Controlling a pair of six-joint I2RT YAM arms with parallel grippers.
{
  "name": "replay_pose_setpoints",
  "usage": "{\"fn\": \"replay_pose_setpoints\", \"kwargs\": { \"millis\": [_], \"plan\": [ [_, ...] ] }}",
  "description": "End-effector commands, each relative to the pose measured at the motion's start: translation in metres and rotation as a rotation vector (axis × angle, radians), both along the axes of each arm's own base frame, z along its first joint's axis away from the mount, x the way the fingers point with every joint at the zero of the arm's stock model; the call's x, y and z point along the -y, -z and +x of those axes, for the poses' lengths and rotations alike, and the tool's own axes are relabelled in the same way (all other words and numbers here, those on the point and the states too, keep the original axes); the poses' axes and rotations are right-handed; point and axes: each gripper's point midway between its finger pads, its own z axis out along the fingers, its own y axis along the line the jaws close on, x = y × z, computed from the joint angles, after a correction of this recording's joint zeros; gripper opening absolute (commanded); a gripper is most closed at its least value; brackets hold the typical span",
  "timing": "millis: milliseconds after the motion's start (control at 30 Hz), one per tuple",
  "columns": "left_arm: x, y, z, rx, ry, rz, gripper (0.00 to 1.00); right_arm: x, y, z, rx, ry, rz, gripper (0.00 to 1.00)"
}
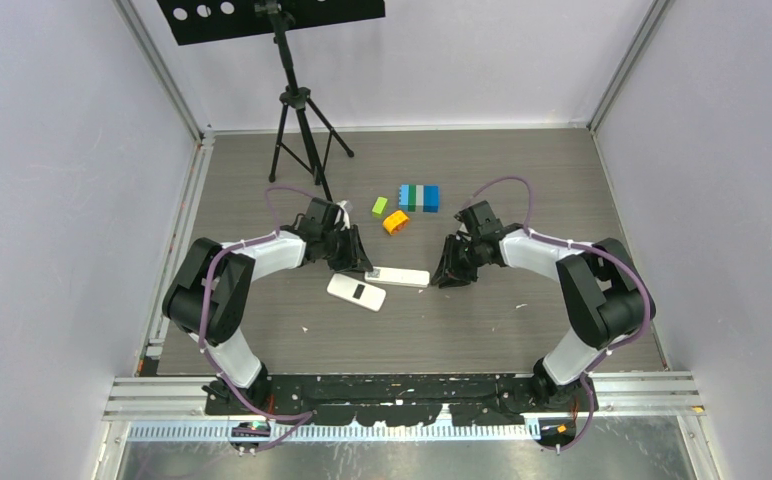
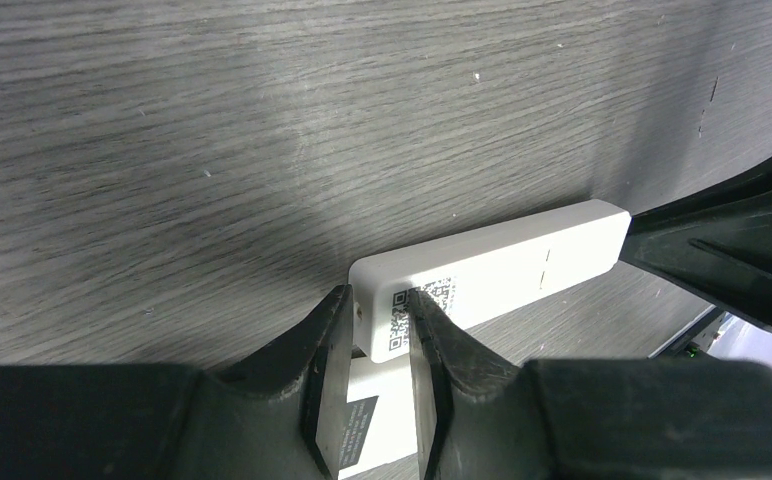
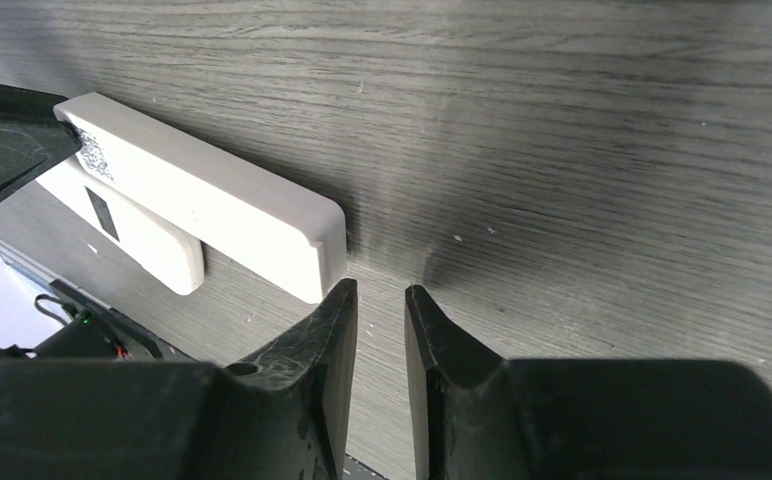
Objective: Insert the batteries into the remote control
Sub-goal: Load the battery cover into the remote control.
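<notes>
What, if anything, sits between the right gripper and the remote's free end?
Nothing visible. The right gripper, jaws slightly apart and empty, is just off the free end of the remote, only bare table between. The second remote lies off to the side.

The desk (image 1: pixel 502 180) is grey with a fine wood-grain pattern. On it the remote (image 2: pixel 492 270) is plain white with a speckled black-and-white code square at one end, and the second remote (image 1: pixel 356 292) is white with a small black rectangle. One block (image 1: pixel 379 206) is bright green, another block (image 1: pixel 395 222) is orange, and the row of blocks (image 1: pixel 419 197) is light and dark blue with a green and white band between. The left hand (image 2: pixel 377 300) and right hand (image 3: pixel 380 300) are black, the arms (image 1: pixel 262 255) are white and black with purple cables (image 1: pixel 287 190), and the tripod (image 1: pixel 300 110) is black.
</notes>
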Motion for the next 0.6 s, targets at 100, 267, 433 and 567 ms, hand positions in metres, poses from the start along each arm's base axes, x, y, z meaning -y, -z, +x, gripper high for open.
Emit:
{"fn": "replay_pose_setpoints", "kwargs": {
  "millis": [100,267,433,567],
  "plan": [
    [0.000,-0.004,-0.003,0.011,0.012,-0.003,0.28,0.008,-0.032,0.021,0.132,0.065,-0.050,0.19],
    [-0.001,-0.005,-0.004,0.016,0.009,-0.002,0.27,0.003,-0.056,0.020,0.199,0.045,0.010,0.15],
    [0.000,-0.007,-0.003,0.020,0.005,-0.006,0.27,-0.014,-0.058,0.018,0.191,0.002,0.074,0.33],
    [0.000,-0.006,-0.004,0.017,0.004,-0.009,0.27,-0.018,-0.042,0.016,0.154,-0.007,0.044,0.34]
  ]
}}
